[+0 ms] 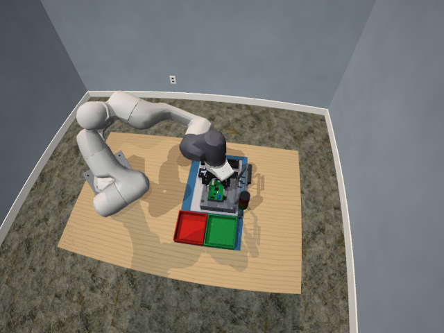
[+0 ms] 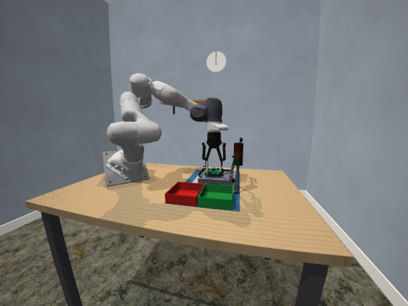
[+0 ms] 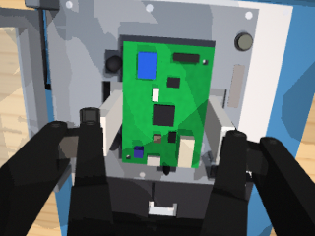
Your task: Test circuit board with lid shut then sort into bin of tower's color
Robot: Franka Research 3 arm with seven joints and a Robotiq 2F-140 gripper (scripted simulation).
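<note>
Gripper [image 2: 214, 166]: the top view mostly hides it under the dark wrist, mid-frame. Below it the green board [image 1: 216, 192] sits over the grey tester [image 1: 215, 207]. The lid [image 1: 247, 173] looks raised at the tester's right. The red bin [image 1: 175, 229] and green bin [image 1: 236, 231] sit lower centre with nothing in them.

Exterior view: the fingers point straight down, with their tips at board level on top of the tester. The tower [image 2: 238, 153] just right of it shows no clear lit color.

Wrist view: the fingers are about half spread, and the white pads [image 3: 110, 130] flank the board's long edges. I can't tell whether they pinch it or just touch. The board is face up, with its white connector end toward the bottom of the frame. I can't confirm the pins are through the holes.

My read on progress: the board is out of the tray and at or on the tester plate. What's left:
- confirm seating and let go
- shut the lid until it latches
- wait for the tower
- press the tab
- move the board to the matching bin
- lift the arm free
</note>
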